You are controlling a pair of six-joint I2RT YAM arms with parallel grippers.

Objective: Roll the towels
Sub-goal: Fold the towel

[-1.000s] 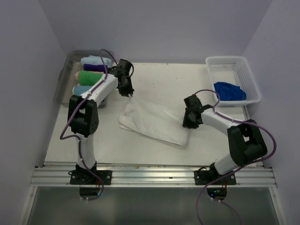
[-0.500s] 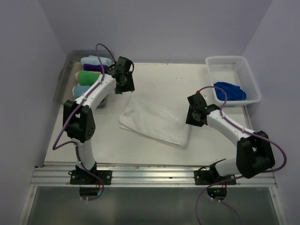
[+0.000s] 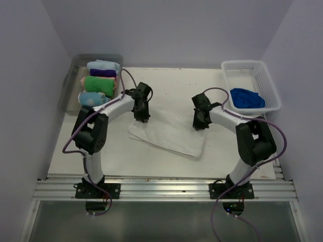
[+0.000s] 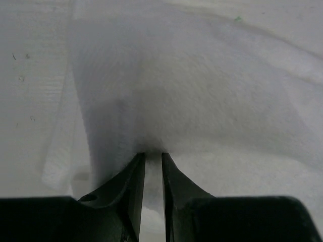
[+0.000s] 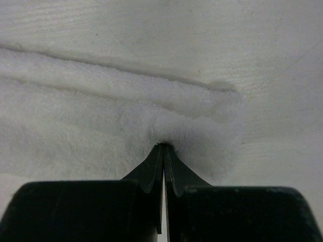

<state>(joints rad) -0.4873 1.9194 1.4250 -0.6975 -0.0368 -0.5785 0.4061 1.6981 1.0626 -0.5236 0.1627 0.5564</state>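
Towel, 1 white, folded, lies mid table: soft, light, floppy, so you take it by far corners. L to R: bin w/ at least 4 rolled towels; left gripper nipped narrow on far-left corner; right gripper pinched tight on far-right corner; basket w/ 1 blue towel.

Logged white towel as terry cloth, matt, pile fuzzy close up. Saw worktop as matt white, faintly grained, lightly specked. Marked left gripper and right gripper as smooth black plastic with a dull sheen. Tagged basket as white plastic lattice, bin as clear plastic, front rail as brushed metal.
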